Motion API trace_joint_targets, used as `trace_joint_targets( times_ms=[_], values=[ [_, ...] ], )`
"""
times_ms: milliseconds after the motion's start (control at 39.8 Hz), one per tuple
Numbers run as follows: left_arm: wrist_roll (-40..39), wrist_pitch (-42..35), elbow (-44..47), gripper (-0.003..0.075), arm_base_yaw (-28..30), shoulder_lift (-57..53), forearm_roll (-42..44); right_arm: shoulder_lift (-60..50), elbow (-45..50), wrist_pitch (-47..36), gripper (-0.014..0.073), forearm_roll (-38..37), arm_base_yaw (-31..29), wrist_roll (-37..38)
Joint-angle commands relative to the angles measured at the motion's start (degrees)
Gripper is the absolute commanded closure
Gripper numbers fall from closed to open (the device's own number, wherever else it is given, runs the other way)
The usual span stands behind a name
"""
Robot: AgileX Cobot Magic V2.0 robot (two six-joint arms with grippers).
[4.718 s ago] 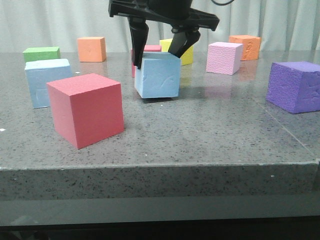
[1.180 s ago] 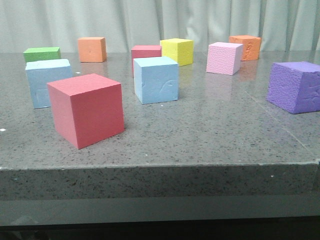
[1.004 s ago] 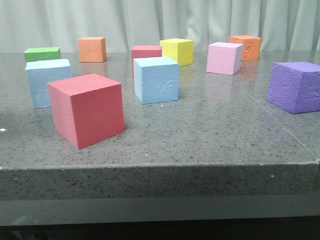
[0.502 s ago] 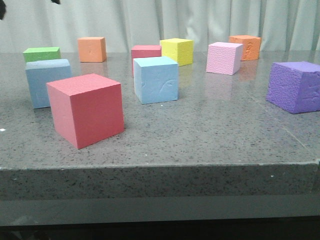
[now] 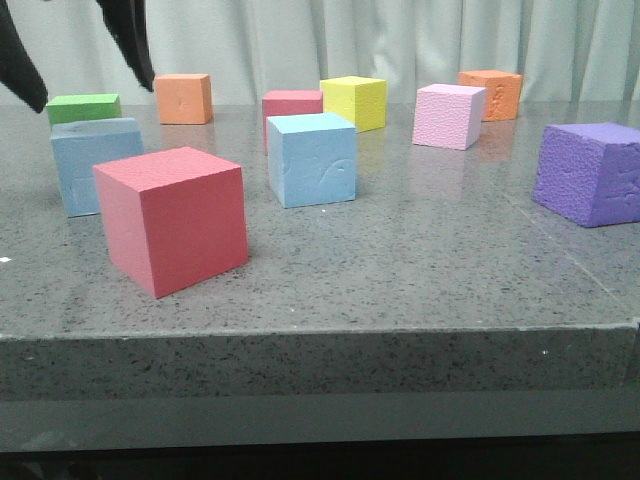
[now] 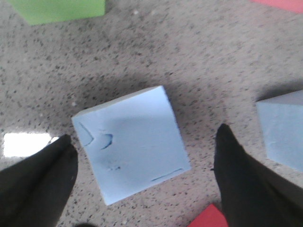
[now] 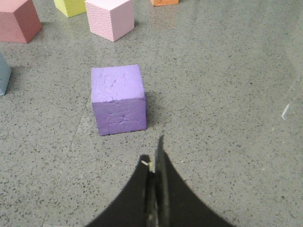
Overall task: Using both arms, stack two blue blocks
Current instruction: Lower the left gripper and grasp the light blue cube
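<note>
Two light blue blocks stand on the grey table. One is at the left point(image 5: 92, 160), partly behind a big red cube point(image 5: 172, 218); the other is in the middle point(image 5: 312, 158). My left gripper point(image 5: 90, 95) is open above the left blue block, not touching it. In the left wrist view this block point(image 6: 130, 146) lies between the spread fingers point(image 6: 236, 175), and the other blue block point(image 6: 284, 127) is at the edge. My right gripper point(image 7: 154, 153) is shut and empty, above the table near the purple cube point(image 7: 118, 97); it is out of the front view.
A green block point(image 5: 84, 106), orange cubes point(image 5: 184, 98) point(image 5: 492, 92), a smaller red cube point(image 5: 292, 105), a yellow cube point(image 5: 354, 102) and a pink cube point(image 5: 449, 115) stand along the back. The purple cube point(image 5: 590, 172) stands at the right. The table's front edge point(image 5: 320, 335) is near.
The gripper that stood around the middle blue block has gone from the front view. My left gripper's fingers have come down into view at the top left, above the left blue block.
</note>
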Motion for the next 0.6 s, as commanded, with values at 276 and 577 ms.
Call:
trace_joint_targets(
  times_ms=[276,577],
  values=[
    [-2.2,0.6,-2.2,0.0158,-0.4,0.4,0.4,0.1,-1.4,-4.6,0.0662,-0.5,-0.1,-0.4],
    [-2.3,-0.2,-2.2,0.0158,-0.3,0.9,0.4,0.1,-1.4,-4.8,0.0662,-0.2,-0.1,-0.4]
  ],
)
